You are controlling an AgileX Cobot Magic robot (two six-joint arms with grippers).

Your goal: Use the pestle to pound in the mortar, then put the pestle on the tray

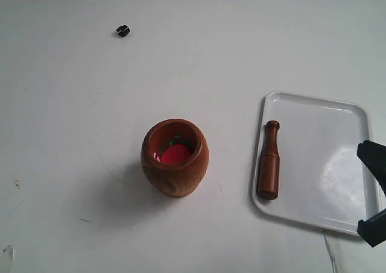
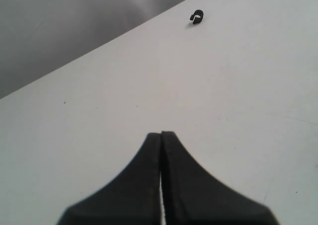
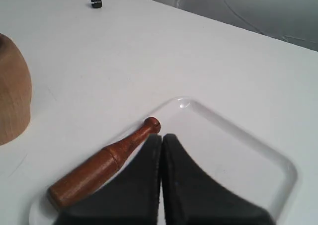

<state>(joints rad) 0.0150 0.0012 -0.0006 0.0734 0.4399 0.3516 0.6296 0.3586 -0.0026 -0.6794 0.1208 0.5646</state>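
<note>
White table (image 1: 72,134) fills the scene, with a grey wall behind. The mortar (image 1: 175,158) stands upright near the middle, with something red and a bit of green inside. The tray (image 1: 325,158) sits to its right, apart from it. The pestle (image 1: 269,160) lies flat along the tray's left side, knob toward the far edge. A small black object (image 1: 123,31) rests far back on the left. The left gripper (image 2: 161,133) hovers over bare table, fingers pressed together, holding nothing. The right gripper (image 3: 161,135) hangs over the tray, clear of the pestle, fingers likewise closed and empty.

Mortar (image 1: 175,175) & pestle (image 1: 269,167): smooth reddish wood w/ grain; tray (image 1: 329,134) glossy white; table (image 1: 90,104) matt.
</note>
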